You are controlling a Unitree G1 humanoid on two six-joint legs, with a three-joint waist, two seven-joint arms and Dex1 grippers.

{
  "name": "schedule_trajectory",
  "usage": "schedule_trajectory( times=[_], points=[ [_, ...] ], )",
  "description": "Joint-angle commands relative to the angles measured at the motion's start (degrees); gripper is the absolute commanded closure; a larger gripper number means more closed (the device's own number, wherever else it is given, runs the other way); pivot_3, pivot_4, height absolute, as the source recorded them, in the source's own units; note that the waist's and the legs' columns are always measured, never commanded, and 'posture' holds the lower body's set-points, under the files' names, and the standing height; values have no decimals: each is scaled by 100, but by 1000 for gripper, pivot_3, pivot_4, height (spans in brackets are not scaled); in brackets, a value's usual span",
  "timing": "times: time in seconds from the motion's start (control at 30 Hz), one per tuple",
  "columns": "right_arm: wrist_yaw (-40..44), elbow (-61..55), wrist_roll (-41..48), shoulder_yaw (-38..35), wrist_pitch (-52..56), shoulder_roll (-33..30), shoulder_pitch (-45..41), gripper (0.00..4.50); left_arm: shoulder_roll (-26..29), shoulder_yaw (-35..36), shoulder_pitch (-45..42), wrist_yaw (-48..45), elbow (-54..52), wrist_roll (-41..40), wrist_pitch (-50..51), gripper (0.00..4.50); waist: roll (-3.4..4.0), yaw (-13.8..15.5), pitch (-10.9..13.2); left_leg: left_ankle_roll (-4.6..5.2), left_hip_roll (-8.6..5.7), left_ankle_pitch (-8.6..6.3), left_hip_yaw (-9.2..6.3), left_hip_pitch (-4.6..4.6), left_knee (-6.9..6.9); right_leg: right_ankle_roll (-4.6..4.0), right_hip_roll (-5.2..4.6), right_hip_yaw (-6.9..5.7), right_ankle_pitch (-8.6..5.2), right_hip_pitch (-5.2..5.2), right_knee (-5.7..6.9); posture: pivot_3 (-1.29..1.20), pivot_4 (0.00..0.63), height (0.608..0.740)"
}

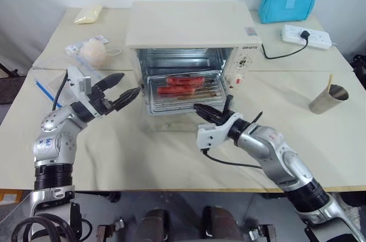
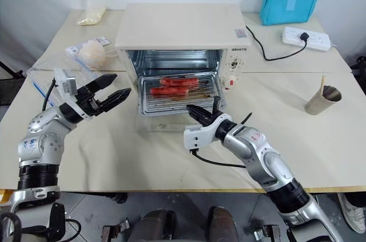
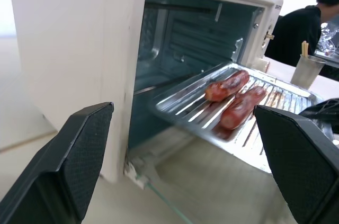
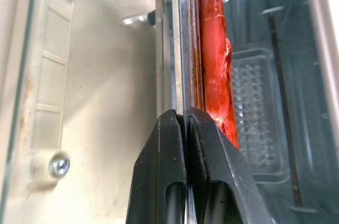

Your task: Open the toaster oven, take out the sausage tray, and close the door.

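Cream tabletop (image 1: 171, 156): left gripper (image 1: 117, 94) moves, fingers spread wide; toaster oven (image 1: 189, 30) gapes, door (image 1: 171, 123) flat down; right gripper (image 1: 207, 112) pinches the sausage tray (image 1: 183, 90), half out. Pull straight and level, or sausages roll!

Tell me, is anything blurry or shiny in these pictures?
In the left wrist view the left gripper's fingers loom soft-edged up close, and the sausage tray gleams with reflected light. In the right wrist view the right gripper is sharp, pinching the tray's edge; the toaster oven interior looks dim.
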Motion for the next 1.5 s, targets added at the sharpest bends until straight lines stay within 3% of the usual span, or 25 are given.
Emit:
schedule_trajectory(
  times=[0.03,0.17,0.27,0.43,0.53,0.67,1.07,1.23,1.37,1.5],
  points=[
    [-53,-423,169,-286,-285,-138,147,4490,405,480,368,484,-731,-995,1783,0,-1,-16,0,0,0,0,-1,1,-1,0,0,1,0,0,0,0,150,740],
    [-83,-354,196,-290,-535,-149,151,4490,529,897,523,1067,-1128,-2381,3547,0,-1,7,1,0,2,0,-3,4,3,0,0,8,0,6,0,0,150,740],
    [-78,-82,197,-197,-826,-138,-20,4490,318,982,467,1860,-1307,-3477,4619,0,-2,44,1,1,2,-1,-11,4,19,0,-1,30,0,14,0,0,150,740],
    [-26,145,273,-121,-1154,-72,-235,4490,87,874,302,2644,-1262,-3999,4989,0,-2,52,1,0,1,-1,-12,5,23,0,1,36,0,16,2,0,150,740],
    [-4,261,294,-96,-1318,-64,-314,4490,-21,723,249,2795,-1214,-3910,4962,0,-2,49,1,0,0,-1,-8,5,22,0,2,28,0,15,1,0,150,740],
    [43,328,358,-76,-1514,-96,-353,4500,-187,735,161,2947,-1008,-4062,4968,785,-2,50,1,0,0,-1,-6,6,21,0,3,25,0,14,1,0,150,740],
    [169,391,374,-159,-1537,-110,-335,4500,-85,514,241,2787,-809,-4024,5212,4381,-2,52,1,0,-2,-1,-5,6,22,0,4,25,0,14,0,0,150,740],
    [743,336,1162,-227,-1029,-2,-210,4500,-245,736,222,3231,-425,-4579,5308,4488,-2,54,1,0,-2,-1,-5,6,23,0,4,26,0,15,0,0,150,740],
    [1037,224,1662,-328,-1046,-180,-90,3299,-46,862,348,3571,-187,-5400,5528,4500,-2,52,0,0,-1,-1,-8,7,22,0,2,28,0,15,2,0,150,740],
    [1400,254,2217,-539,-928,-438,24,1945,288,850,907,4358,-113,-6939,5205,4500,-2,37,0,0,0,-1,-8,9,21,0,0,45,0,15,2,0,150,740]
  ],
)
